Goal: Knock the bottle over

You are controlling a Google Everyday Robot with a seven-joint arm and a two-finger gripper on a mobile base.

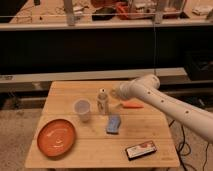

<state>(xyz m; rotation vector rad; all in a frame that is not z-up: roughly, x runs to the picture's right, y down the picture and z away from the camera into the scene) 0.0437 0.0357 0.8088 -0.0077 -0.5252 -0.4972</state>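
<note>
The bottle is small, slim and clear with a white cap and pale label. It stands upright near the middle of the wooden table, just right of the translucent plastic cup. My gripper is at the end of the white arm, which reaches in from the right. It hovers just right of the bottle's cap, a small gap apart.
An orange plate lies front left. A blue sponge-like object lies in front of the bottle. An orange item lies under the arm. A dark flat packet lies at the front right.
</note>
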